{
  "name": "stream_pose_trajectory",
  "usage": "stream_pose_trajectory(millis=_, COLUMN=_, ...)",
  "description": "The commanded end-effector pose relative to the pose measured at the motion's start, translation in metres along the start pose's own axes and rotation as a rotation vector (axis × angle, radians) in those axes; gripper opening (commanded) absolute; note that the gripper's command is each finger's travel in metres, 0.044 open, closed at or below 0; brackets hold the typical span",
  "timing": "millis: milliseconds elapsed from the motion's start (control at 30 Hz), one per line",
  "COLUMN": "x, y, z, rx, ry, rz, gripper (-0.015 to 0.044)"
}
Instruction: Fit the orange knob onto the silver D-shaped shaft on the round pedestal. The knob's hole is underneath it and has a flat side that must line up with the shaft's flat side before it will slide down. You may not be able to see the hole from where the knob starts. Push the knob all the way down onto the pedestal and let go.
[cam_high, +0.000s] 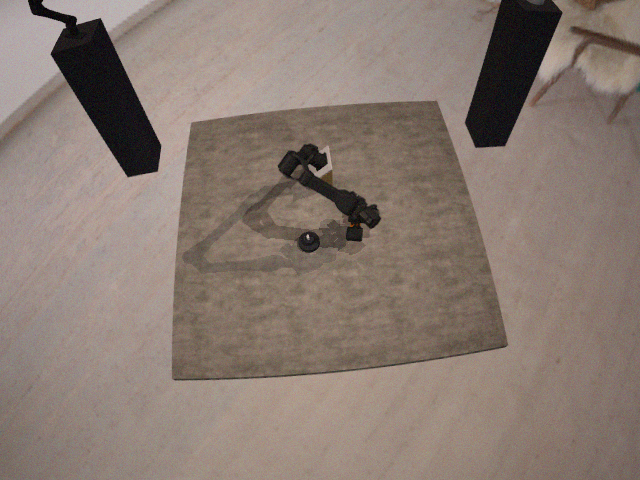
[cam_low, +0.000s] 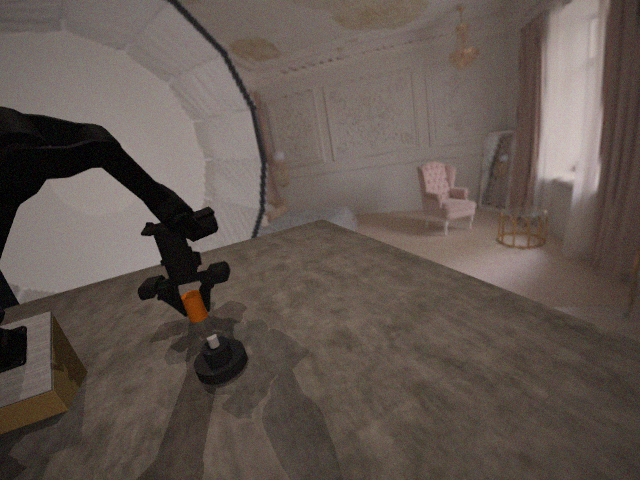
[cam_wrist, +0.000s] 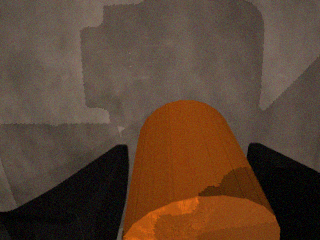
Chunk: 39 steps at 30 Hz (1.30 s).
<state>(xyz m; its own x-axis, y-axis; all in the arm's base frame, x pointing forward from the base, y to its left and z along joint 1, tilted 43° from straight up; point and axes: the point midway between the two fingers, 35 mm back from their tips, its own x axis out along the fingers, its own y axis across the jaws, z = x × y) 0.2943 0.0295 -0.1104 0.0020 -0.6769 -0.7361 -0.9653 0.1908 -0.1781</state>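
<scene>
This looks like a room in an elegant old home, with moulded panels on the pale wall (cam_low: 372, 113), a small chandelier (cam_low: 463, 55) hanging from a stained ceiling, and long pinkish curtains (cam_low: 620, 129) beside a bright window (cam_low: 568, 93). A pink button-backed armchair (cam_low: 445, 198) stands on the light floor (cam_high: 413, 413) (cam_low: 392, 237), near a low round table with gold-coloured legs (cam_low: 522, 244) and a tall mirror (cam_low: 497, 170) by the wall. From above, the floor is pale and wood-like, and a wooden-framed seat with a shaggy, cream-coloured cover (cam_high: 612, 69) shows at one corner.
</scene>
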Motion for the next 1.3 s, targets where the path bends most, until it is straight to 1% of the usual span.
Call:
stream_pose_trajectory(millis=0, x=0.0, y=0.0, z=0.0, rx=0.001, ry=0.0, rz=0.001, gripper=0.024)
stream_pose_trajectory(millis=67, x=0.0, y=0.0, z=0.0, rx=0.001, ry=0.0, rz=0.001, gripper=0.024)
stream_pose_trajectory(millis=133, x=-0.01, y=-0.001, z=0.001, rx=0.0, ry=-0.001, rz=0.001, gripper=0.0292)
stream_pose_trajectory(millis=267, x=-0.07, y=-0.001, z=0.002, rx=-0.005, ry=-0.001, rz=0.0, gripper=0.0398)
stream_pose_trajectory(millis=333, x=-0.081, y=0.0, z=0.001, rx=-0.005, ry=0.001, rz=0.0, gripper=0.044)
stream_pose_trajectory(millis=633, x=-0.079, y=0.001, z=0.0, rx=-0.006, ry=0.001, rz=0.0, gripper=0.044)
stream_pose_trajectory(millis=733, x=-0.067, y=0.001, z=0.0, rx=-0.005, ry=0.001, rz=0.0, gripper=0.044)
stream_pose_trajectory(millis=900, x=-0.064, y=0.001, z=0.0, rx=-0.005, ry=0.001, rz=0.0, gripper=0.044)
stream_pose_trajectory(millis=1267, x=-0.046, y=0.0, z=0.001, rx=-0.006, ry=0.001, rz=0.0, gripper=0.044)
